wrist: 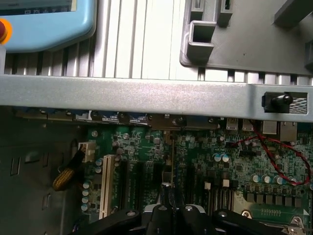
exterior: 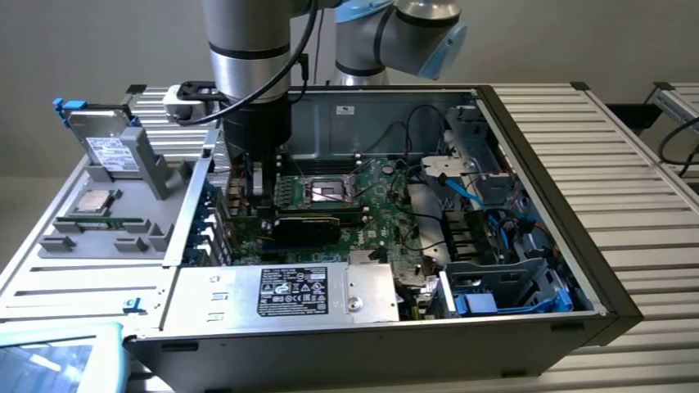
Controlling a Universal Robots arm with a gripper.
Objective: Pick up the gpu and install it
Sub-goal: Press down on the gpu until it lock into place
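Note:
The gpu (exterior: 306,230) stands on edge low over the green motherboard (exterior: 377,196) inside the open computer case, its black cooler facing the front. My gripper (exterior: 259,201) reaches down into the case at the card's end nearest the exterior view's left and is shut on it. In the wrist view the gpu (wrist: 172,161) appears edge-on as a thin line running from my gripper (wrist: 172,209) toward the case's rear wall, above the expansion slots (wrist: 105,183). Whether the card sits in a slot is hidden.
A grey fixture tray (exterior: 65,241) at the exterior view's left holds a labelled drive (exterior: 107,150), a processor (exterior: 96,201) and a memory stick (exterior: 104,221). A power supply (exterior: 290,293) fills the case front. Blue cables (exterior: 480,196) and red wires (wrist: 274,156) cross the board. A teach pendant (exterior: 55,360) lies at the front left.

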